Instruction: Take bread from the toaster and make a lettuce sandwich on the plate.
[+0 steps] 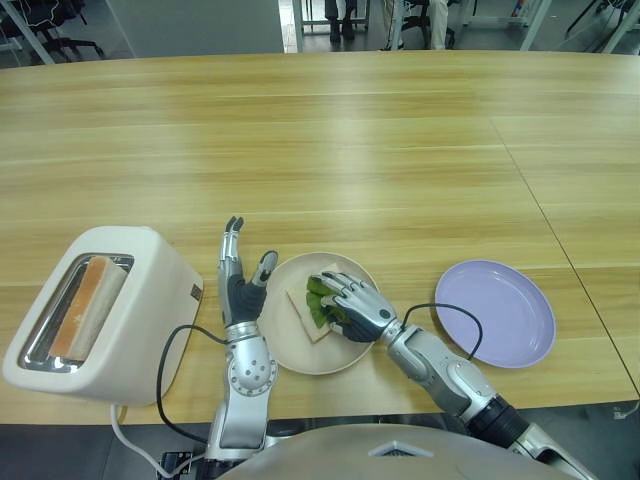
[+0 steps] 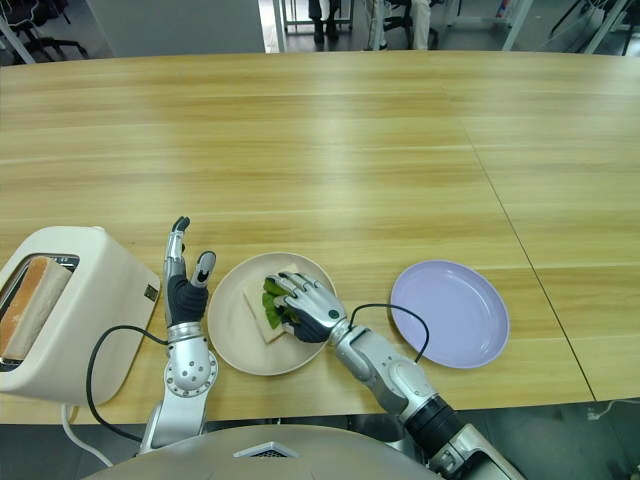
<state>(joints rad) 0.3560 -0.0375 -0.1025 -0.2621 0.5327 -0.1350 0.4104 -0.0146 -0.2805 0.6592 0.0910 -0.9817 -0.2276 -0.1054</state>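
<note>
On plate (image 1: pixel 308 357), right hand (image 1: pixel 356 306) over lettuce (image 1: pixel 318 298)

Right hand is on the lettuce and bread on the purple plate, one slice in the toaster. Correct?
No, wrong plate. The left eye view shows the right hand on the lettuce and bread on the beige plate; the purple plate lies beside it, to the right. One slice is in the toaster.

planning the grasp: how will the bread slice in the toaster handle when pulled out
The bread slice looks thick and browned, so probably stiff and light. It sticks up out of the toaster slot, but it may snag, and could crumble if squeezed.
</note>
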